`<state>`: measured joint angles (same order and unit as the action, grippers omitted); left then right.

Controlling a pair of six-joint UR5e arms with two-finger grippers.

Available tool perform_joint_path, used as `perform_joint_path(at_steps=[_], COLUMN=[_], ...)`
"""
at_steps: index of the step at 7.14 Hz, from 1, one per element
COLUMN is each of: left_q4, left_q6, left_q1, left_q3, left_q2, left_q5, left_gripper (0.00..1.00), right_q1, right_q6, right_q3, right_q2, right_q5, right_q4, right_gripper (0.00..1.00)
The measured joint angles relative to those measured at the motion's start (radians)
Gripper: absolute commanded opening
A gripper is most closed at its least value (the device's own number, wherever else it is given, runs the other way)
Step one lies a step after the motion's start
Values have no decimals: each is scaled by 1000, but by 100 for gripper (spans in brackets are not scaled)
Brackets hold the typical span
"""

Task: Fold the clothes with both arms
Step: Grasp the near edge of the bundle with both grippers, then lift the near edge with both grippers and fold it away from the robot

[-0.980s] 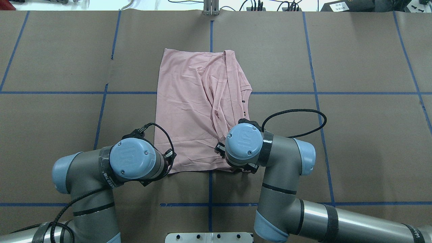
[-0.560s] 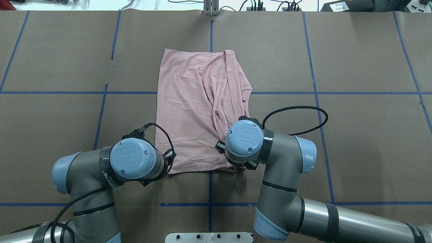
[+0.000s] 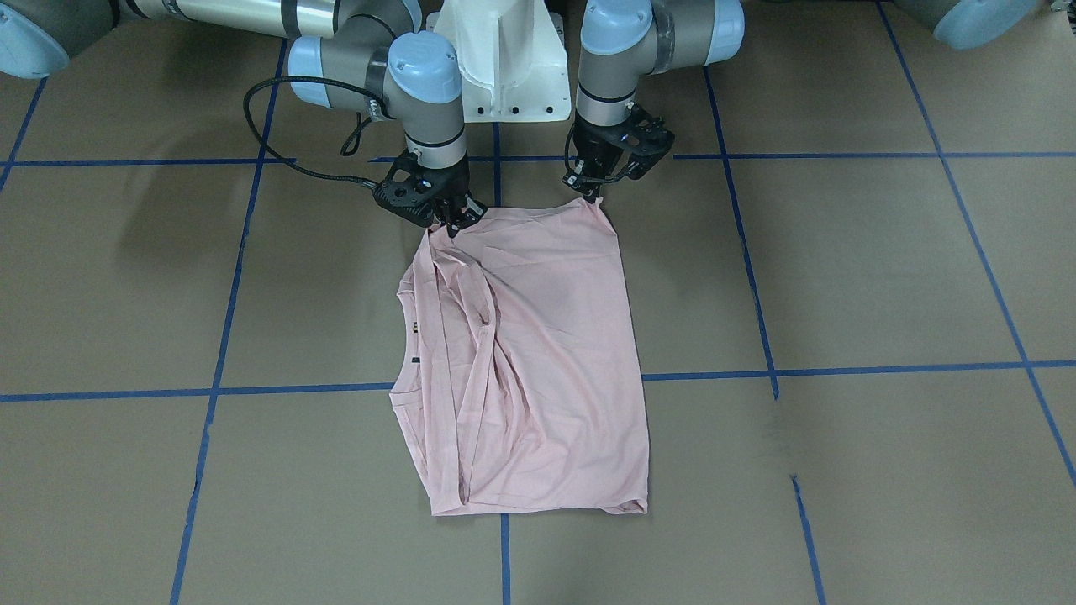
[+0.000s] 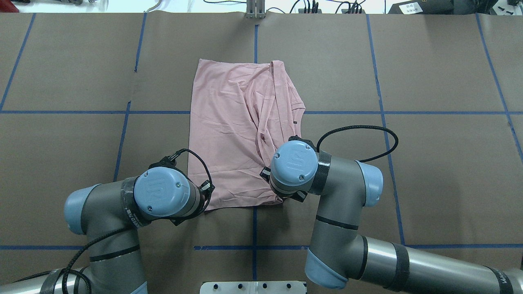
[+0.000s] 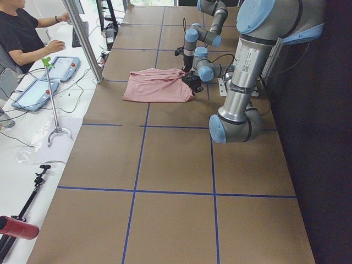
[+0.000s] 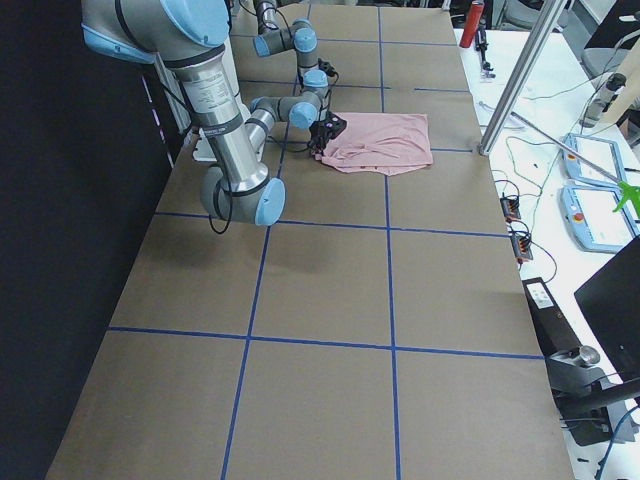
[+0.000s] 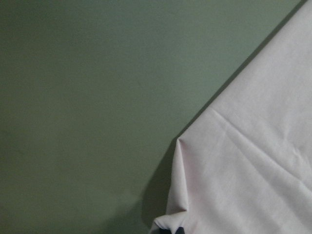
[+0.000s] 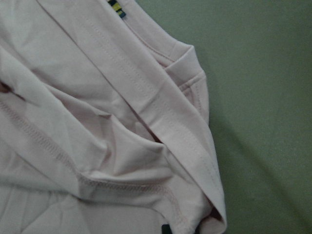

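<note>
at the t-shirt (image 3: 546,353) hem, the right hand (image 3: 453,223) has edged forward.

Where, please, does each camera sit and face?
Front-facing: across the table, facing the robot; left arm at view's right, right arm left.
Overhead: behind the robot, looking down; both wrists.
Exterior left: table's left end; left arm near.
Exterior right: table's right end; right arm near.
Left wrist: onto a T-shirt corner.
Right wrist: onto folded hems.
Shared: front-facing and overhead show left claw and right claw pinching the shirt.
</note>
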<state>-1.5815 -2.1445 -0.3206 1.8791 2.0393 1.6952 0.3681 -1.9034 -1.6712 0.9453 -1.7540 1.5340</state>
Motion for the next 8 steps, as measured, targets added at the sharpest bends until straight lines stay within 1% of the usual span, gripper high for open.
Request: perform_joint_path(at_steps=[2,3,5,8], left_q4=[1,8,71,131], left_q6=[0,2,6,10], left_q1=[0,1,27,100], left_q3=[4,20,88,165], left_q2=[-1,-5,-7,-20], left_q5=[0,-1,-2,-1], left_gripper=[0,0,0,0], right_q1=[7,8,4,-37], right_q6=[-5,-4,-3,-4], right_q3=[-18,-52,-141,-222], right_q2=[4,19,73,107], right_q5=[-10,-30,-65,-78], right_q4=[0,1,0,-1], right_gripper=[0,0,0,0])
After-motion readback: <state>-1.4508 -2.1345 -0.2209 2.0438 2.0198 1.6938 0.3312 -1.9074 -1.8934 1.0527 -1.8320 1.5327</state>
